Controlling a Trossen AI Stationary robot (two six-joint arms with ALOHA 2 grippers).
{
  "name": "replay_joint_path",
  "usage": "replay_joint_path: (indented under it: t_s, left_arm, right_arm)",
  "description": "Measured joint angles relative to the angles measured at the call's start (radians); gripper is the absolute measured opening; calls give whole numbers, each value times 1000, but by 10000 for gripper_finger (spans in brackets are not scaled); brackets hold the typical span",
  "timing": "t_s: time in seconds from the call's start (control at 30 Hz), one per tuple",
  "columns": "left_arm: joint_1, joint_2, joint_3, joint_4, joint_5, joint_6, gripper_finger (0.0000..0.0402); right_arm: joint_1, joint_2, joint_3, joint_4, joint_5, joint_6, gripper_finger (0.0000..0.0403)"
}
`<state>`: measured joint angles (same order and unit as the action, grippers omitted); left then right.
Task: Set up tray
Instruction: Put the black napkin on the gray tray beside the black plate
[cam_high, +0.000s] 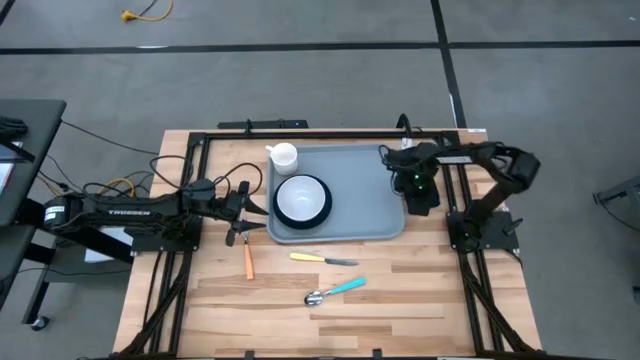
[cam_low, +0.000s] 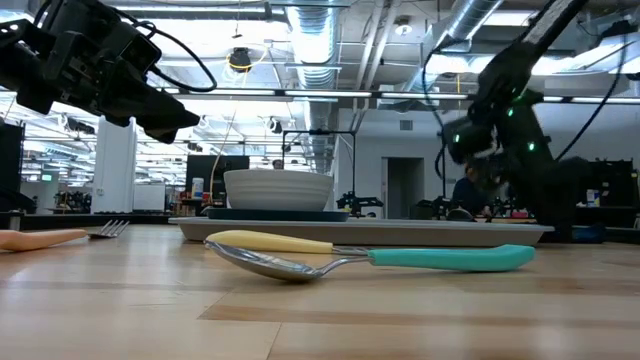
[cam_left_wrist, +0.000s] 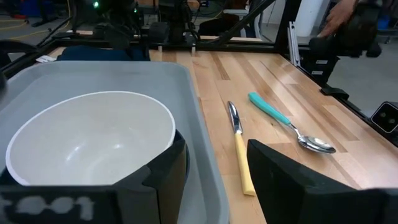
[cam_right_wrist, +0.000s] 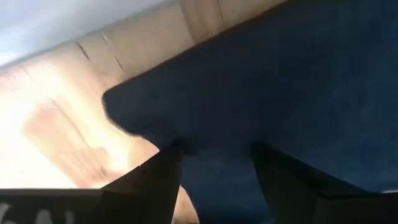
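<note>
Because the tray is big, flat and stiff, with a low smooth rim, we think it slides easily on the wooden table and is best held by its rim, not its slippery middle. It lies at the far middle of the table with a white bowl on a dark plate at its left end, so it could tip if we lift one side. Our left gripper waits with its jaws apart just left of the tray, and our right gripper at the tray's right edge is closing its fingers on a soft dark blue napkin.
</note>
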<state>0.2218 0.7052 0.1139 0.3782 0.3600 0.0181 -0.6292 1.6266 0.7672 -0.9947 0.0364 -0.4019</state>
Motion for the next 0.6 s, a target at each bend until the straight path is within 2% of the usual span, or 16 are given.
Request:
replay_joint_path:
  t_s: [0.23, 0.5, 0.6]
  left_arm:
    - [0, 0, 0, -1, 1, 0, 159]
    - [0, 0, 0, -5, 1, 0, 159]
    - [0, 0, 0, -6, 0, 0, 159]
  right_arm:
    - [2, 131, 15, -58, 55, -19, 179]
    - [0, 91, 23, -59, 51, -25, 166]
    - [0, 91, 24, -55, 52, -28, 141]
